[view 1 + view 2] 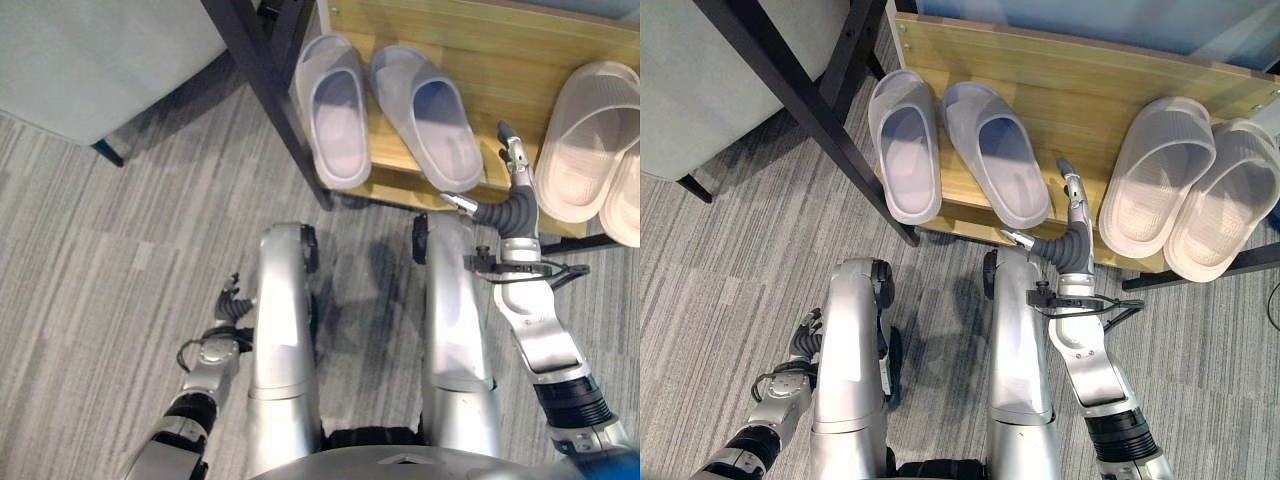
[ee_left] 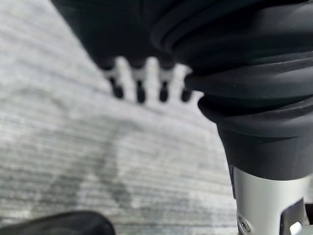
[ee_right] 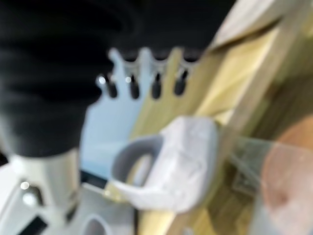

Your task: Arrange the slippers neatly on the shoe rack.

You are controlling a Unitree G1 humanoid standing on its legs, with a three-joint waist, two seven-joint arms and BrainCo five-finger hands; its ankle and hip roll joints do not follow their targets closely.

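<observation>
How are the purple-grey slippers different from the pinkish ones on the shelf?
The lavender-grey slippers are cooler and greyer; the beige-pink slippers are warmer and paler. The lavender-grey slippers lie apart with a gap between them; the beige-pink slippers lie pressed together and look overlapped. The lavender-grey slippers sit towards the robot's left, the beige-pink slippers towards its right. Both pairs are open-toed slides resting on the wooden shelf.

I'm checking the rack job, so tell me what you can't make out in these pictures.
- Pink slippers: outer one cut off by the left eye view's edge.
- Grey slippers: one blurred in the right wrist view.
- Shoe rack: far part cut off by the picture's top.
- Right hand: edge-on, contact with the rack unclear.
</observation>
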